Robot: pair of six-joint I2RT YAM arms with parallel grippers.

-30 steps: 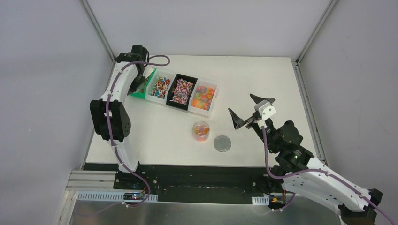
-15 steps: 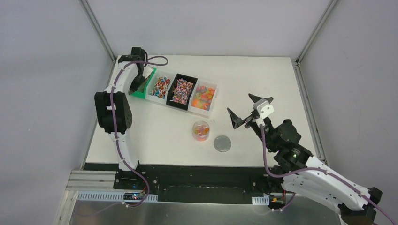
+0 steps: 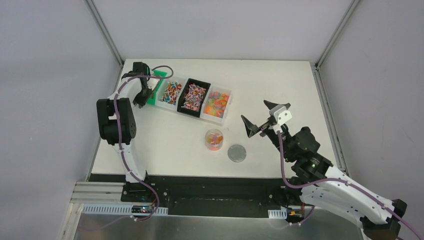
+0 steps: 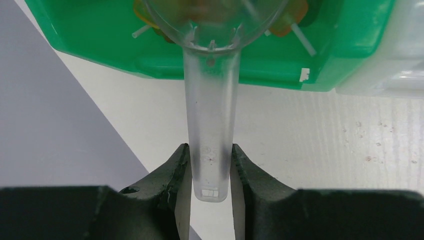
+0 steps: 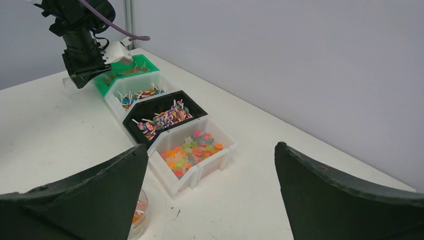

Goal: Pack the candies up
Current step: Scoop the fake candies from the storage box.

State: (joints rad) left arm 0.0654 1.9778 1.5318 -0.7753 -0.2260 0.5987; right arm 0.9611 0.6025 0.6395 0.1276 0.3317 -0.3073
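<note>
The candies fill a row of bins: orange ones in a green bin, wrapped ones in a white bin and a black bin, gummy ones in the last white bin. A clear round tub holds a few candies. My left gripper is shut on the handle of a clear plastic scoop, whose bowl reaches over the green bin's near wall. My right gripper hangs open and holds nothing, right of the tub and apart from it.
A grey round lid lies on the table beside the clear tub. In the right wrist view the gummy bin sits ahead between my fingers, with the left arm at the row's far end. Metal frame posts stand at the table's back corners.
My left gripper has moved down with the scoop at the green bin, and the arm's elbow has shifted. The right gripper has barely moved.
</note>
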